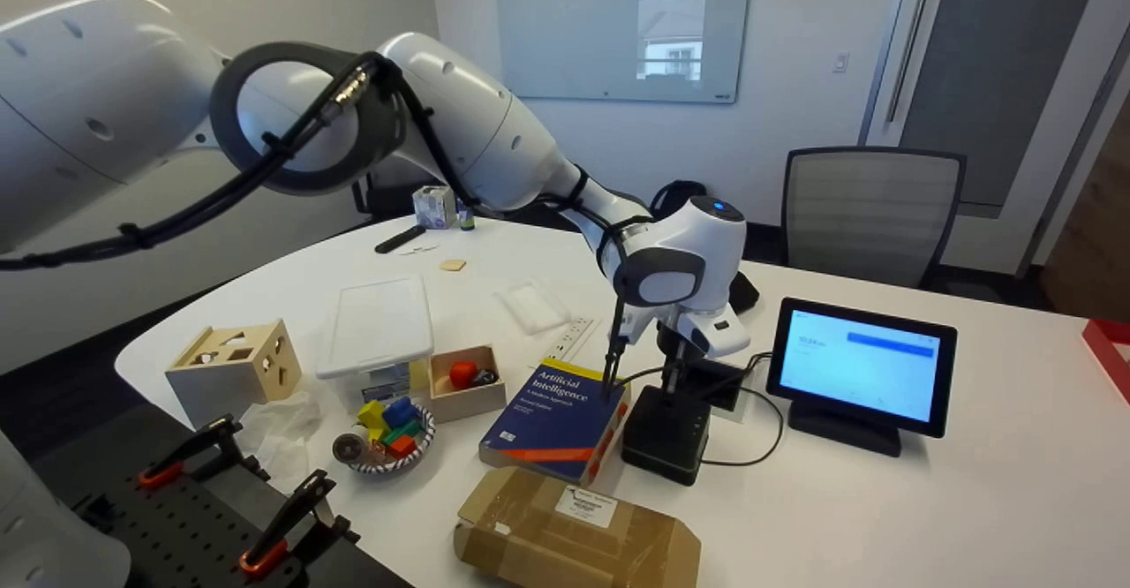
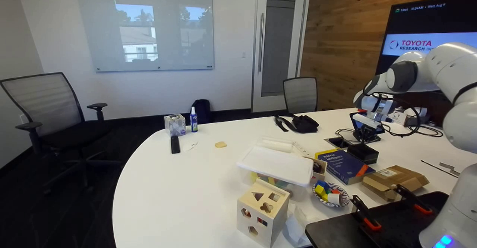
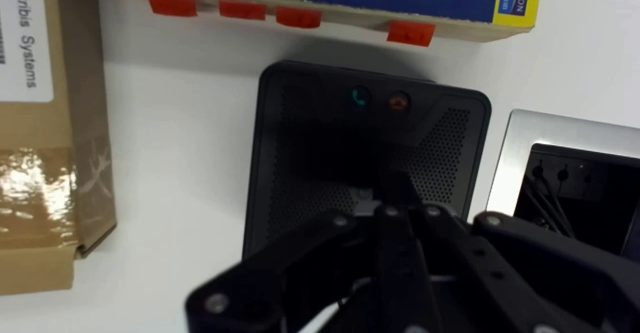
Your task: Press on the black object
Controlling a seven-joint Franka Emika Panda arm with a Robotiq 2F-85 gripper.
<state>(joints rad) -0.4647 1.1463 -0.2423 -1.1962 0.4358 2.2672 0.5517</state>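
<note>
The black object (image 1: 664, 442) is a low, boxy black gadget on the white table beside the book. It also shows in an exterior view (image 2: 363, 153). In the wrist view the black object (image 3: 310, 118) has a green and a red phone icon near one edge and dotted grilles. My gripper (image 1: 673, 387) points down over its top, and the fingertips (image 3: 395, 188) hide part of its surface. The fingers are closed together with nothing seen between them. The tips look at or very close to the top surface; I cannot tell if they touch.
The blue book (image 1: 556, 411) lies close beside the black object. A cardboard box (image 1: 583, 526) lies in front. A tablet (image 1: 861, 363) on a stand, cables and a metal-framed table socket (image 3: 510, 163) are nearby. A wooden box (image 1: 463, 394) and a bowl of blocks (image 1: 388, 438) stand farther off.
</note>
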